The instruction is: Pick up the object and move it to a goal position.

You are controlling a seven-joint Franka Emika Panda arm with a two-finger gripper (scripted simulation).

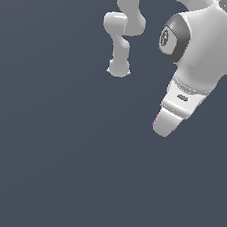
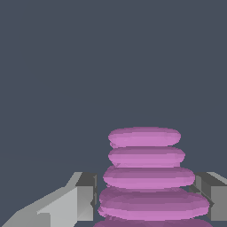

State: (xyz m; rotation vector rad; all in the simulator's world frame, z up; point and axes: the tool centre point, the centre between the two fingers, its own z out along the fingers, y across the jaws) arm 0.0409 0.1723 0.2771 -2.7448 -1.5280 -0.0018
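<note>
Between the two fingers [image 2: 84,197] of the pincer [image 2: 148,199] the ribbed pink piece [image 2: 148,177] is sitting, its lower ridges appearing clasped on both flanks, and it is probably handling as light and stiff, best gripped across those broad lower ribs.

Magenta-pink ribbed piece [image 2: 148,177], built of stacked rounded ridges, each a flattened disc-like layer. Seen close in the wrist view as a tapering stack, widest at the near end, narrower toward the far end. Sits between two grey finger pads [image 2: 86,195], one on each side, near or touching its wider ridges. In the exterior view, only a thin pink sliver [image 1: 155,121] showing at the fingertip's edge, otherwise hidden.
</note>
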